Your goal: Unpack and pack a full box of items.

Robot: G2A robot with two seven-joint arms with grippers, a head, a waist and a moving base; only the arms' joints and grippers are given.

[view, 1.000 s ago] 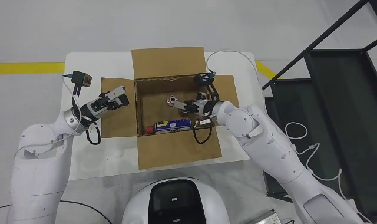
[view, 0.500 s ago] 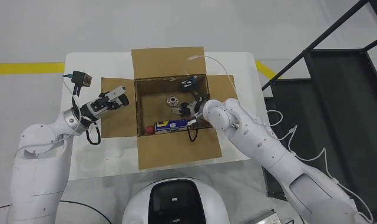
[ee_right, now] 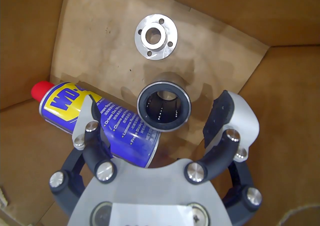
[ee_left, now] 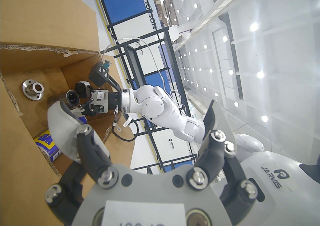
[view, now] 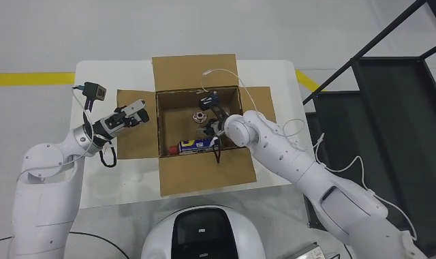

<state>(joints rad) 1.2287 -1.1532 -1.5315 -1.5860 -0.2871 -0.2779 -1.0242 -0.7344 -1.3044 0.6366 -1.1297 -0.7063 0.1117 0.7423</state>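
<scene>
An open cardboard box (view: 195,72) stands on the table. On its floor (ee_right: 100,49) lie a metal flange (ee_right: 156,36) (view: 199,115), a black-rimmed bearing sleeve (ee_right: 163,109) and a blue-and-yellow spray can (ee_right: 62,102) (view: 197,145) with a red cap. My right gripper (ee_right: 155,102) (view: 210,128) is inside the box, open, with its fingers to either side of the sleeve and apart from it. One finger (ee_right: 87,112) overlaps the can. My left gripper (view: 139,112) (ee_left: 135,112) is open with nothing in it, over the box's left flap.
The left wrist view looks into the box: flange (ee_left: 32,89), sleeve (ee_left: 67,98), can (ee_left: 47,145) and the right gripper (ee_left: 85,101). All four flaps (view: 204,174) lie folded outward. A dark metal frame (view: 381,88) stands right of the table.
My right arm has moved left, deeper into the box, bringing its open gripper over the sleeve. The left arm has stayed still.
</scene>
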